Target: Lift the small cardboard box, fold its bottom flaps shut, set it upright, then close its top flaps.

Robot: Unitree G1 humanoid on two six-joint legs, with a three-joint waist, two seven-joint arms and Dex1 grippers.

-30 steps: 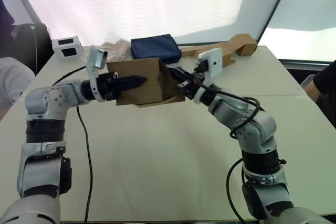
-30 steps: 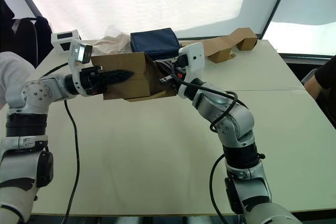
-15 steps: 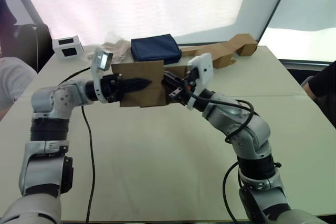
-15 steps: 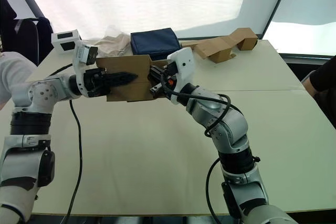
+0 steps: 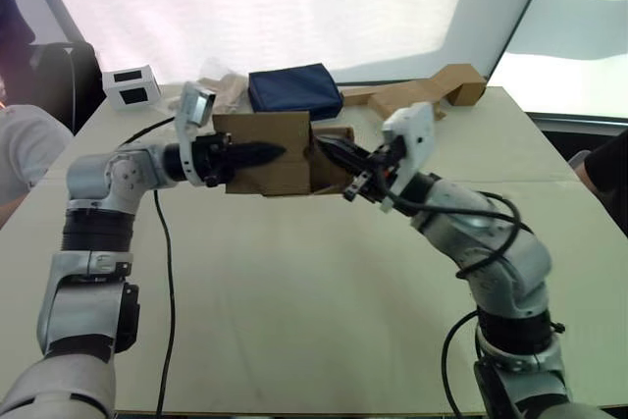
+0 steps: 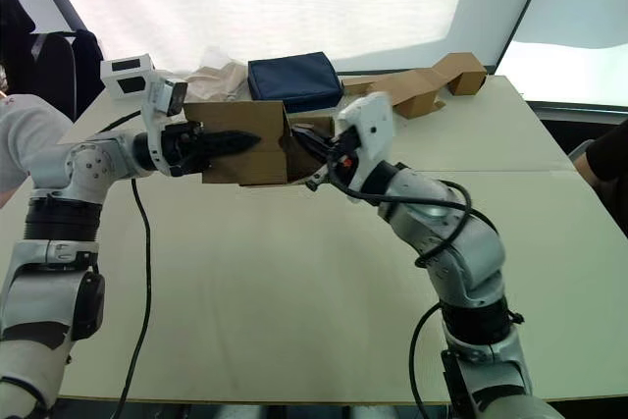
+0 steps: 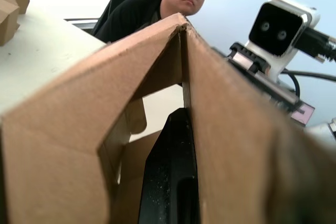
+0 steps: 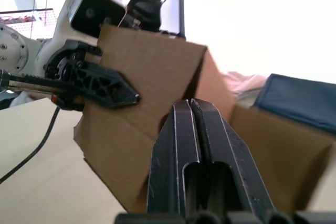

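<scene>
The small cardboard box [image 5: 280,172] is plain brown and lies on its side, held over the far middle of the table [image 5: 294,291]. My left gripper [image 5: 260,153] is shut on its front wall: one black finger lies across the outside, and the other finger [image 7: 170,182] is inside. Brown flaps [image 5: 334,179] stand open at the box's right end; I cannot tell whether they are the top flaps or the bottom ones. My right gripper [image 5: 329,144] is shut with nothing in it, and its fingertips [image 8: 184,109] point at that open end.
Behind the box lie a navy pouch [image 5: 291,88], crumpled beige paper [image 5: 221,90], a small white box with black panels [image 5: 132,85] and folded brown cardboard pieces [image 5: 422,93]. A black cable [image 5: 162,272] runs down the table's left side. People sit at both edges.
My right gripper has drawn back to the right from the box's end, where it was pressed half a second ago. The left gripper keeps its hold and the box has barely moved.
</scene>
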